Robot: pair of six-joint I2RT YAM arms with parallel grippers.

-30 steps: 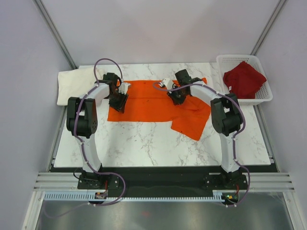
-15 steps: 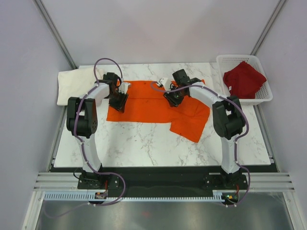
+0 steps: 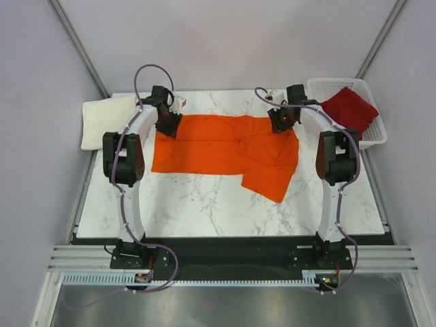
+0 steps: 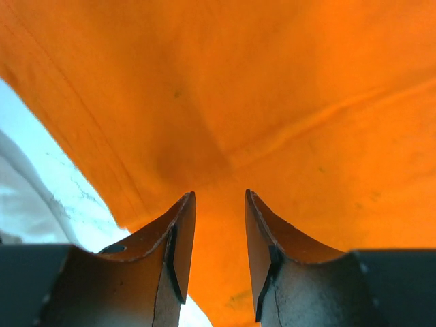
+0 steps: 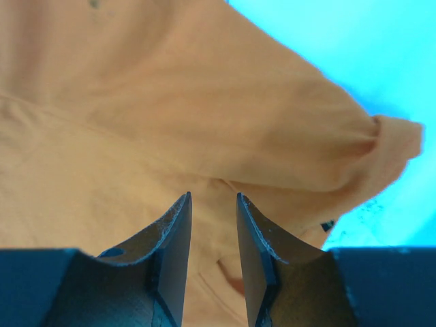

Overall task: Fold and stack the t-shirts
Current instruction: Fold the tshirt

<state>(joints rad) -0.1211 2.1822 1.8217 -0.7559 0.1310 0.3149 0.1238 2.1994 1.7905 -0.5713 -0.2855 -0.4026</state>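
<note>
The bright orange t-shirt (image 3: 211, 146) lies spread across the far half of the marble table, with its right part folded over and hanging toward me. My left gripper (image 3: 168, 125) is at the shirt's far left corner. In the left wrist view its jaws (image 4: 214, 197) stand apart just over the orange cloth (image 4: 272, 82), near the cloth's edge. My right gripper (image 3: 281, 122) is at the far right corner. Its jaws (image 5: 213, 197) stand apart over the cloth (image 5: 136, 102) near a sleeve. The dark red t-shirt (image 3: 347, 110) lies bunched in the basket. The cream-white t-shirt (image 3: 105, 119) lies folded at the far left.
The white lattice basket (image 3: 371, 141) stands at the table's far right corner. The marble table (image 3: 204, 204) shows bare surface between the orange shirt and the arm bases. Grey walls close in the back and sides.
Both grippers have moved toward the far edge. The right one has also gone well to the right, and the shirt's far right part lies about where it was.
</note>
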